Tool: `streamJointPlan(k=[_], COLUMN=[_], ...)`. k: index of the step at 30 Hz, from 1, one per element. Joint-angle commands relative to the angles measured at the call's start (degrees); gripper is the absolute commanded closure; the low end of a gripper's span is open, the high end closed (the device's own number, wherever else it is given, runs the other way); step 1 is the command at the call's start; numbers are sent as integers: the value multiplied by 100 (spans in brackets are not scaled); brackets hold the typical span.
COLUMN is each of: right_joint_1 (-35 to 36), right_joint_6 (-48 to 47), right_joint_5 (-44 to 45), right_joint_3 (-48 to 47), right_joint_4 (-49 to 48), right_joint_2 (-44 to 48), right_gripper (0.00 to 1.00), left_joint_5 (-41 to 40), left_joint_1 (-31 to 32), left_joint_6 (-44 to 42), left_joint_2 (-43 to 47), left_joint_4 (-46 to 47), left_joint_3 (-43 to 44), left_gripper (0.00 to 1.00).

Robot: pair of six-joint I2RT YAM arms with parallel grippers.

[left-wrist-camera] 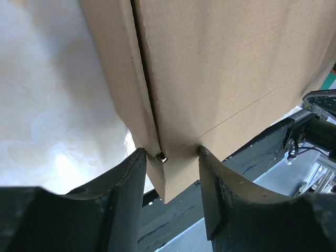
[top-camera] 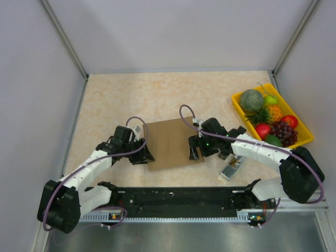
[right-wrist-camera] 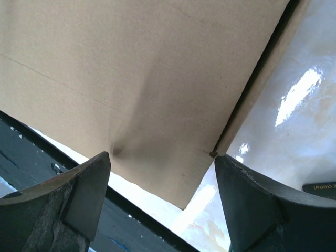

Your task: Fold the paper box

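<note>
the paper box point(top-camera: 170, 143) lies flat on the table point(top-camera: 110, 100). the left tool point(left-wrist-camera: 169, 153) sits low at its near left corner, tilted inward, fingers point(left-wrist-camera: 131, 178) partly apart astride it. the right tool point(right-wrist-camera: 163, 160) straddles the near right corner, fingers point(right-wrist-camera: 89, 184) wide apart.

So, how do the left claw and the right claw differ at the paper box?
The left claw has its jaws set narrow, close beside a folded edge of the paper box; the right claw stands much wider. The left claw is at the box's left near corner, the right claw at its right one. Both are black and open.
</note>
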State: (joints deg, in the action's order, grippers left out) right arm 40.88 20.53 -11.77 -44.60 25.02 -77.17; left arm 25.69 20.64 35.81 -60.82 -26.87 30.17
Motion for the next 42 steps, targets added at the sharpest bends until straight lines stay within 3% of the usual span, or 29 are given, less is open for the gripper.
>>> streamJointPlan(k=[1, 15, 22, 29, 36, 42], right_joint_1=[34, -54, -54, -45, -54, -54], right_joint_6=[-93, -85, -181, -199, -59, -41], right_joint_5=[25, -308, -273, -133, -54, 78], right_joint_3=[100, 329, 505, 663, 804, 918], right_joint_4=[-234, -260, -260, -295, -436, -541], right_joint_2=[263, 729, 808, 922, 1098, 1134], right_gripper=[21, 27, 30, 41, 43, 50], left_joint_5=[-363, -433, -469, -495, -285, -468], left_joint_1=[62, 98, 98, 98, 98, 142], left_joint_6=[-83, 84, 163, 303, 496, 462], left_joint_2=[122, 175, 246, 570, 879, 1054], left_joint_4=[156, 24, -134, -450, -310, -380], left_joint_3=[-117, -91, -135, -82, -327, -424], left_gripper=[53, 51, 45, 42, 48, 55])
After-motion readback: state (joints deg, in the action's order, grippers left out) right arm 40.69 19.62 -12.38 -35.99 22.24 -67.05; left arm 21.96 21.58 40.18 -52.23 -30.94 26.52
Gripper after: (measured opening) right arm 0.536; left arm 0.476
